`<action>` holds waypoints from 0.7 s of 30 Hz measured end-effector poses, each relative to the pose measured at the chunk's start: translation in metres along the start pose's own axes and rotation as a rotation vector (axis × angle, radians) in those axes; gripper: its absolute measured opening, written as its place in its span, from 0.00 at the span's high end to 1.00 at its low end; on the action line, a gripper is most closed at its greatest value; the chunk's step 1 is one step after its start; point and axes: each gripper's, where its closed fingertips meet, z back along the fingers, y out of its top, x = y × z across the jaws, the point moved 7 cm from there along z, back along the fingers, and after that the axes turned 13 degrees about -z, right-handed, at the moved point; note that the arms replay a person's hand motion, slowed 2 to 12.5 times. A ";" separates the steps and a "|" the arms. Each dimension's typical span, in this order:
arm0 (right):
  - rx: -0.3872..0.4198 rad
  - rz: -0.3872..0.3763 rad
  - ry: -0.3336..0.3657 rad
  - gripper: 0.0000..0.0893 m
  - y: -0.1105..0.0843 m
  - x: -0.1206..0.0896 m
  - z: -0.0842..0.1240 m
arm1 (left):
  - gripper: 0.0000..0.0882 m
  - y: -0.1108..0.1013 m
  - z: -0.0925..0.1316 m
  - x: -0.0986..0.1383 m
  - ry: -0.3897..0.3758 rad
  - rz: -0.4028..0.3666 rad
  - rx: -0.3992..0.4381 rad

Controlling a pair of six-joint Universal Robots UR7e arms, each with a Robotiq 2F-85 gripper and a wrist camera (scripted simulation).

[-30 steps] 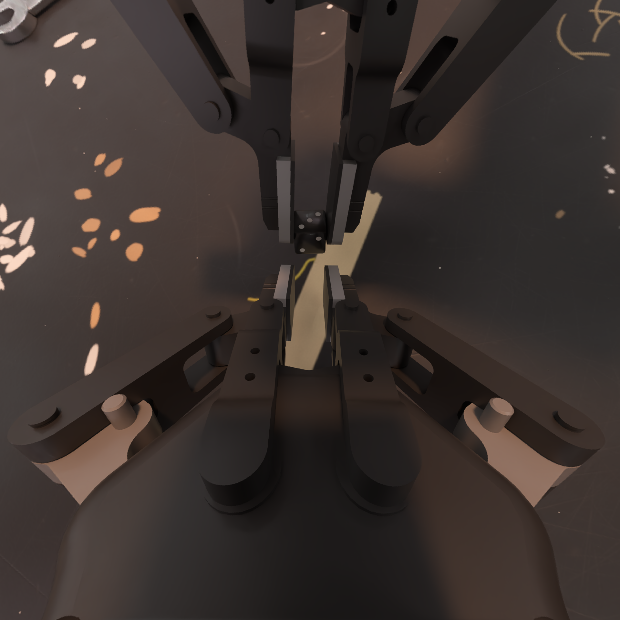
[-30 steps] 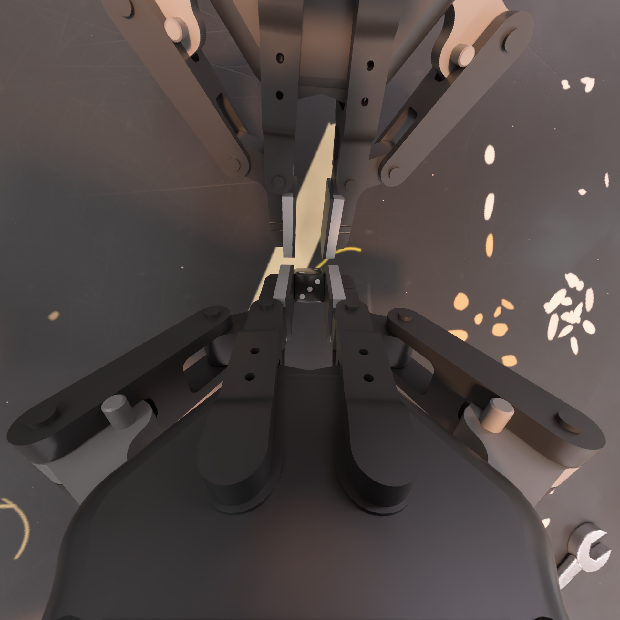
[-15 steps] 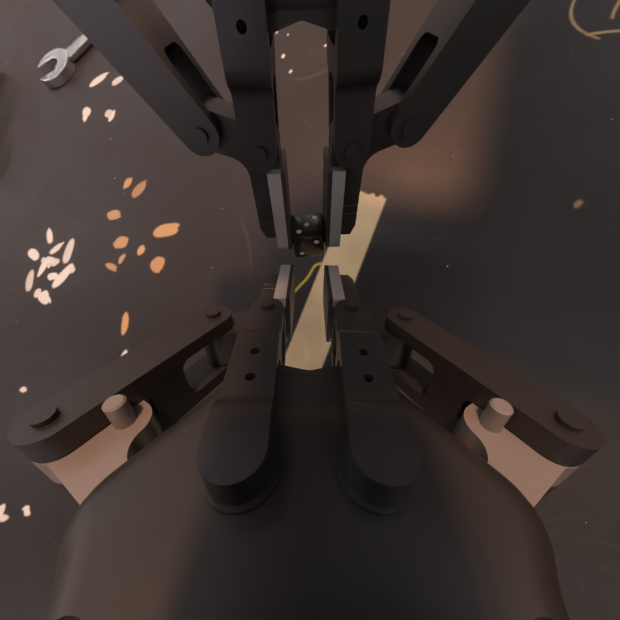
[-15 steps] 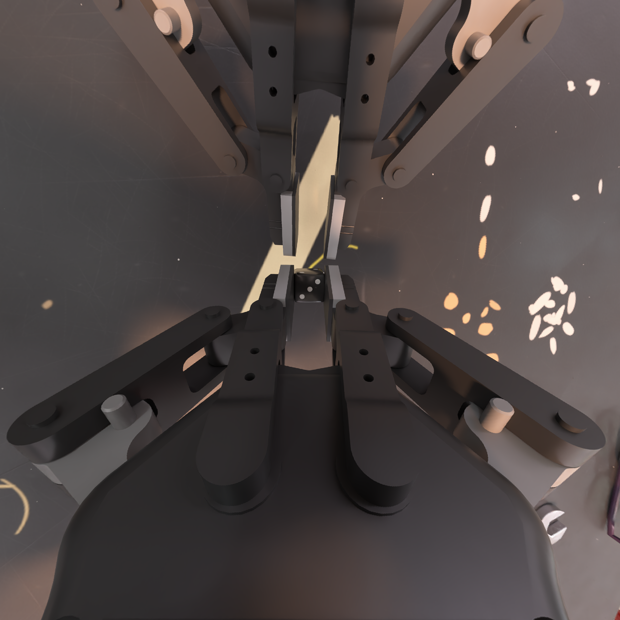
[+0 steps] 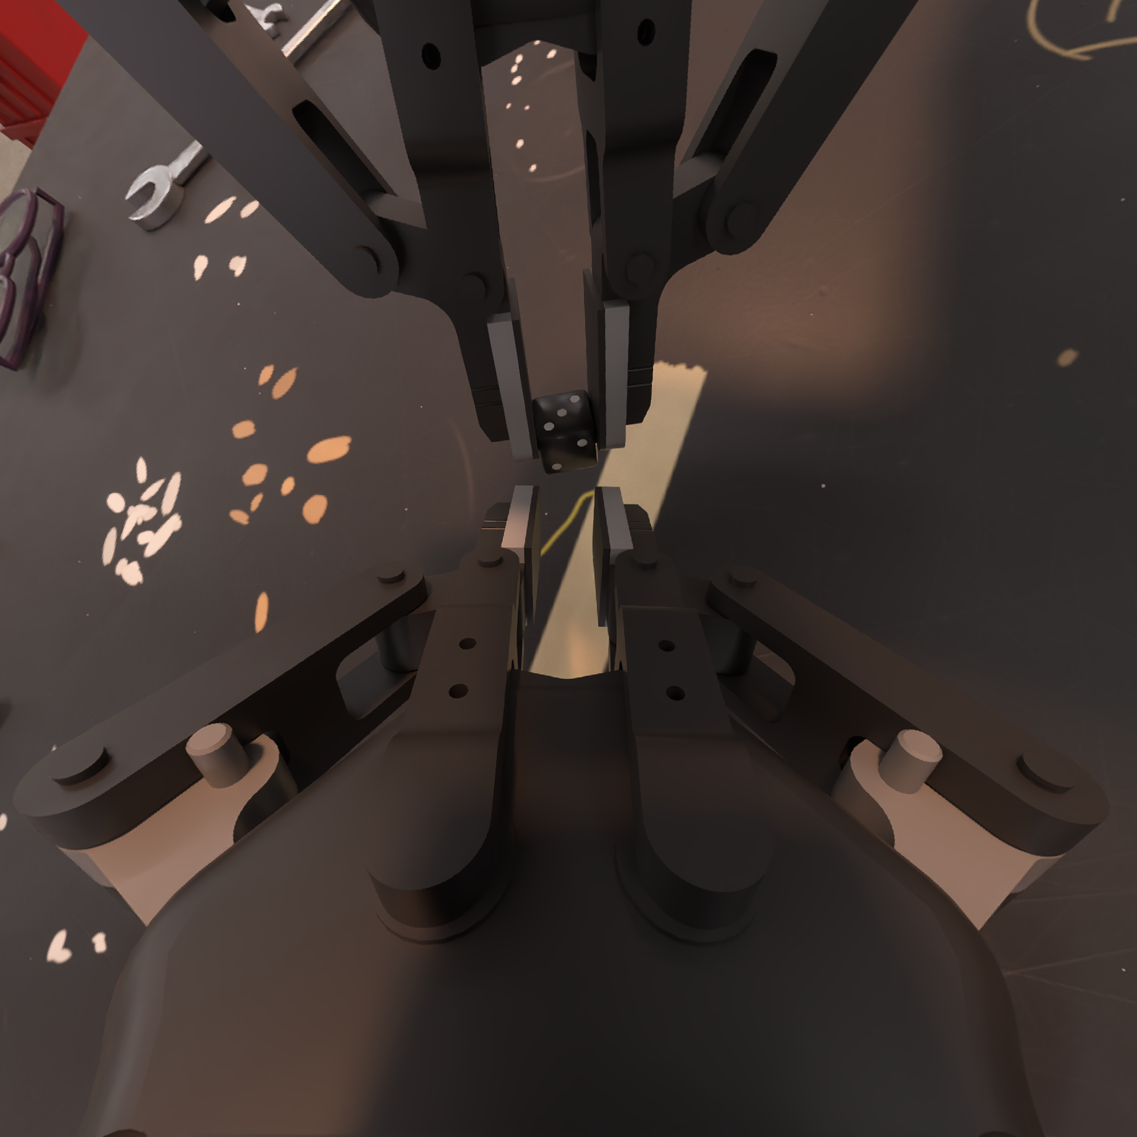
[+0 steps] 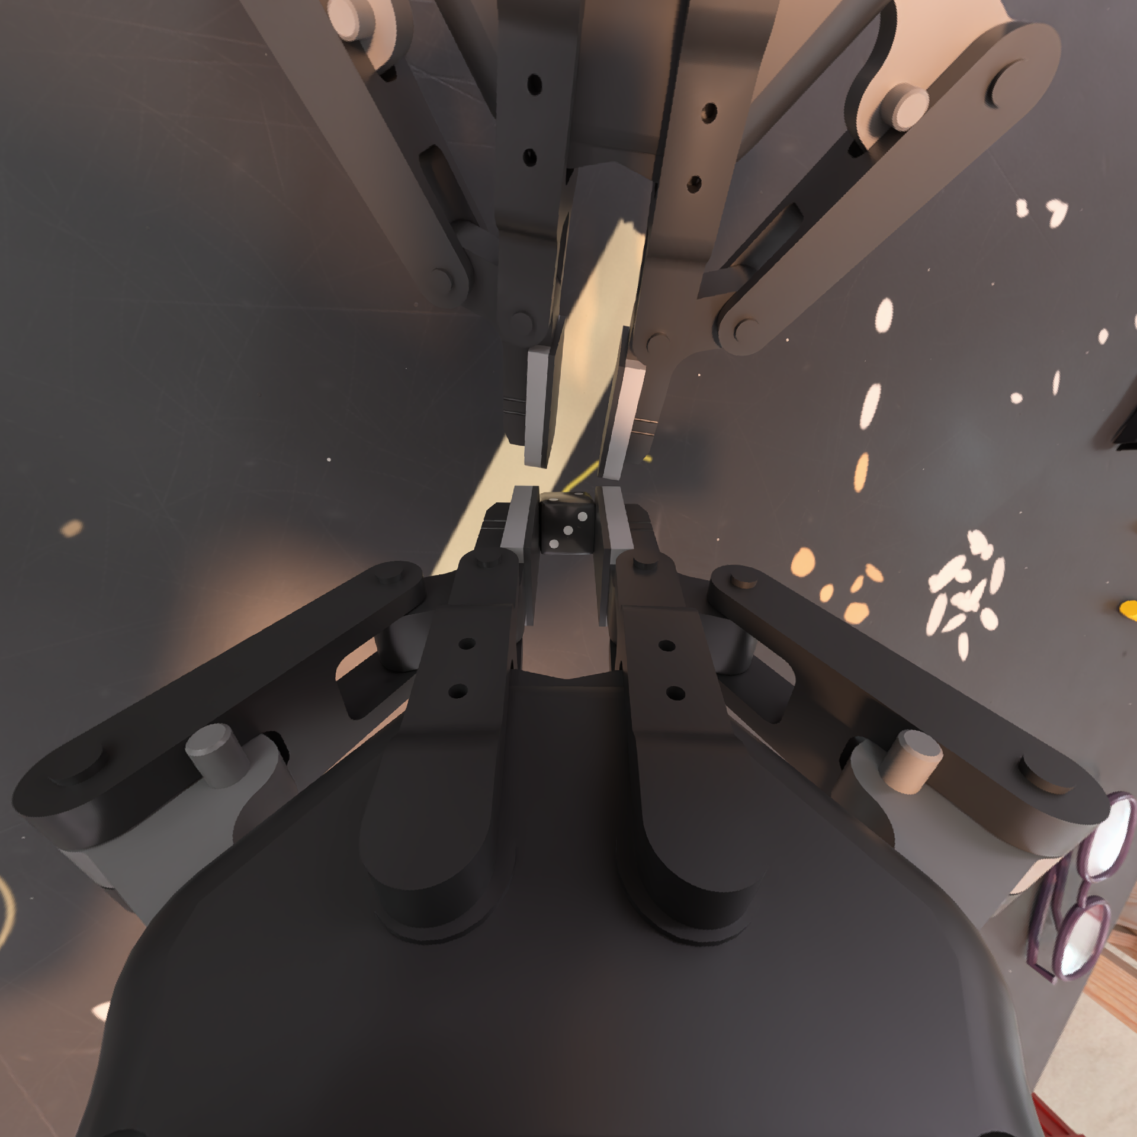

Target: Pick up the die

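Note:
A black die with white pips point(image 6: 567, 529) is clamped between the pads of my right gripper point(image 6: 566, 523), held above the dark table. In the left wrist view the same die point(image 5: 563, 424) shows in the right gripper point(image 5: 563, 440), which reaches in from the top. My left gripper point(image 5: 566, 517) points tip to tip at the right one, just short of the die. Its fingers stand a narrow gap apart with nothing between them. In the right wrist view the left gripper point(image 6: 578, 424) comes in from the top, apart from the die.
A tan tape strip point(image 5: 652, 443) and a yellow line lie on the table below the grippers. A silver wrench point(image 5: 163, 184), purple glasses point(image 5: 24, 277) and a red box point(image 5: 31, 67) sit far left. The glasses also show in the right wrist view point(image 6: 1083, 892). Pale paint flecks point(image 5: 141, 523) dot the table.
Both grippers have risen together away from the table, so more of it shows, with the wrench, glasses and red box coming into view. The die stays in the right gripper.

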 end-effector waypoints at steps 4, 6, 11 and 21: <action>0.014 0.033 -0.013 0.82 0.000 -0.001 0.001 | 0.82 0.000 0.001 0.000 0.007 -0.014 0.010; 0.021 0.052 -0.025 0.82 -0.001 -0.002 0.002 | 0.82 0.000 0.001 0.000 0.013 -0.018 0.015; 0.042 0.110 -0.073 0.82 -0.001 -0.005 0.003 | 0.82 0.000 0.002 0.001 0.034 -0.031 0.030; 0.067 0.178 -0.179 0.82 -0.001 -0.011 0.008 | 0.82 0.002 0.006 0.002 0.094 -0.065 0.051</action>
